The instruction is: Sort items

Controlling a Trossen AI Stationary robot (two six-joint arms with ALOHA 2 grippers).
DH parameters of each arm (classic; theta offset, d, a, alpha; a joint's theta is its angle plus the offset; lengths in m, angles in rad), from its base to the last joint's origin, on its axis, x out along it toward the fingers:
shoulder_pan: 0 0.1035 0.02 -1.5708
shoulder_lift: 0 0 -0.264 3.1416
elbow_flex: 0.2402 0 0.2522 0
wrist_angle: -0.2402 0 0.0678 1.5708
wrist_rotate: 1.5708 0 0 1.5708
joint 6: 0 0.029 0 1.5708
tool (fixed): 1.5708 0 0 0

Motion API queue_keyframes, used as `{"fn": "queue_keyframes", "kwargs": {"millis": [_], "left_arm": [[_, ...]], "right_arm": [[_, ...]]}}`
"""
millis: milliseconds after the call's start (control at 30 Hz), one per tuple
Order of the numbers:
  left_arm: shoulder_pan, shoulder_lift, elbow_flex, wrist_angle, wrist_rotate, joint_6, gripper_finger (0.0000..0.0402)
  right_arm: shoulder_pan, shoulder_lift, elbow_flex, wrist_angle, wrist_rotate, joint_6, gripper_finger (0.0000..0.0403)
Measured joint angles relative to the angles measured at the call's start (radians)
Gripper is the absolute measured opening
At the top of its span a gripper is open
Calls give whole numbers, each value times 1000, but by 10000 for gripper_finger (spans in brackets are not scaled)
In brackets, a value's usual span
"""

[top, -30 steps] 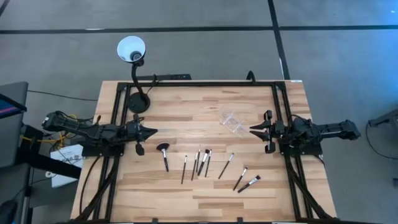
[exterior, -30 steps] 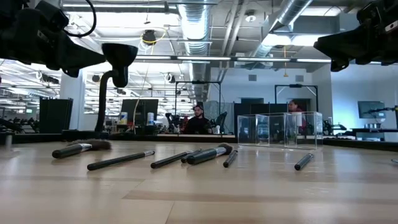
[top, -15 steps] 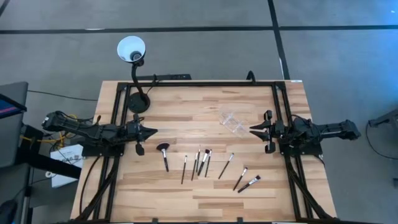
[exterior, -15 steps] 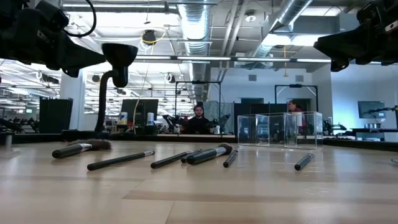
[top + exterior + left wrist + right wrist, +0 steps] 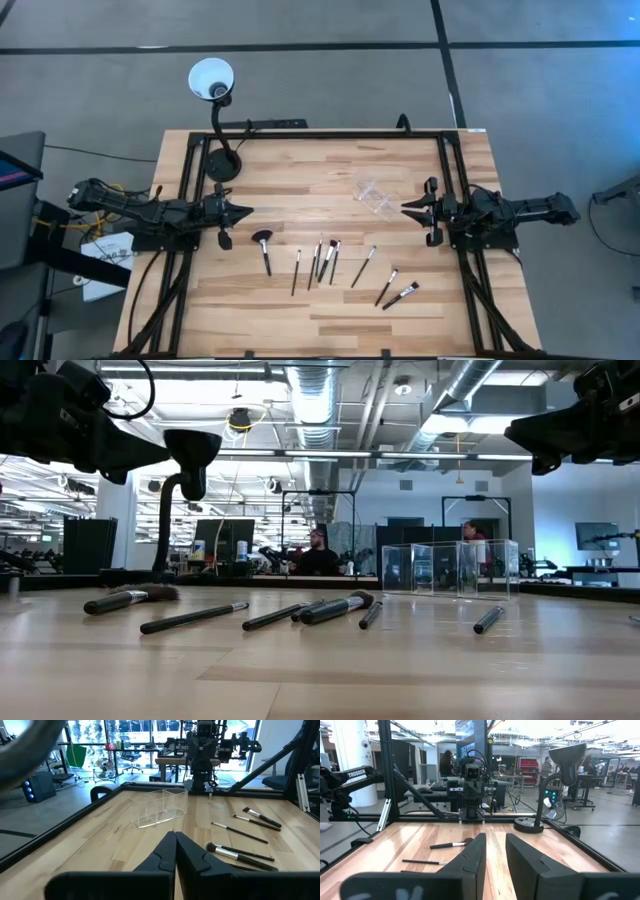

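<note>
Several slim makeup brushes lie flat in a loose row on the wooden table, near its middle. They run from a fan-shaped one at the left, past a close cluster, to a pair at the right. My left gripper hovers shut at the table's left side, pointing level toward the middle. My right gripper hovers at the right side, facing it, its fingers a little apart with nothing between them. Neither gripper touches a brush.
A small clear plastic holder stands on the table in front of my right gripper, on the far side of the brushes. A black gooseneck lamp stands on its base at the far left corner, its white shade beyond the table's far edge. Black frame rails border the table.
</note>
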Motion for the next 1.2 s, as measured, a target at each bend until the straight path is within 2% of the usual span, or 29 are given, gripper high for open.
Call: {"fn": "queue_keyframes", "kwargs": {"millis": [267,533,767,933,1067,1200], "left_arm": [[0,0,0,17,0,0,4],[0,0,0,165,0,2,4],[4,0,0,227,-2,151,4],[31,2,0,227,-13,128,4],[51,39,0,235,-13,124,6],[88,117,48,253,-13,131,32]], "right_arm": [[0,0,0,0,0,0,65],[0,0,0,0,0,0,65],[0,0,0,0,0,0,65],[0,0,0,0,0,0,65],[0,0,0,0,0,0,65],[0,0,0,0,0,0,65]]}}
